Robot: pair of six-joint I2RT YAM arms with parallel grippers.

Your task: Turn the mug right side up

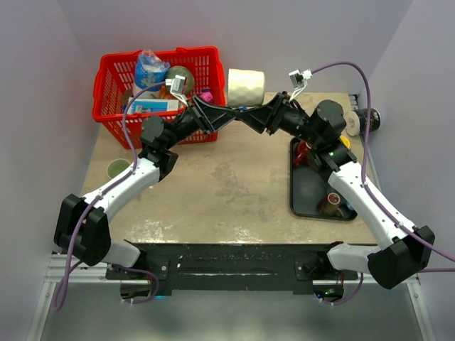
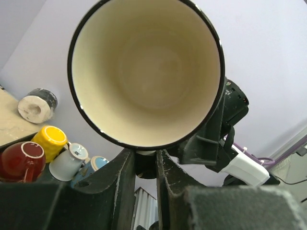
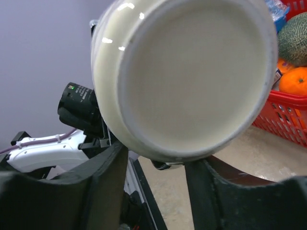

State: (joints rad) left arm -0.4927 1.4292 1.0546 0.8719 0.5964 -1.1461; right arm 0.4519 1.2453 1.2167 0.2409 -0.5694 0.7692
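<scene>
Inspecting the handover point first: the mug [image 2: 146, 72] is off the table [image 1: 213, 192], held in the air over its far middle, just right of the red basket [image 1: 106, 92]. It lies on its side, mouth toward the left arm and base toward the right arm. The left gripper [image 2: 144, 155] has its jaws drawn close together on a narrow part at the mug's lower edge; whether that part is wall or handle cannot be told. The right gripper [image 3: 156, 158] has its jaws standing apart beneath the base, and I judge them not to be clamping. The body looks like glazed ceramic or enamel: rigid, fairly heavy for a narrow pinch, slick under the pads, and liable to chip or break if dropped. The soundest hold would be across the wall at the rim, one finger inside and one outside, or on the handle if it can be reached. The left wrist view alone shows the empty cream interior and black rim, plus a red mug [image 2: 19, 160] and a yellow cup [image 2: 50, 139] lower left. The right wrist view alone shows the flat pale base and an orange [image 3: 295, 79] in the basket. The top view gives the layout, including the black tray [image 1: 309, 188] at right; the mug itself is plainly seen there.
</scene>
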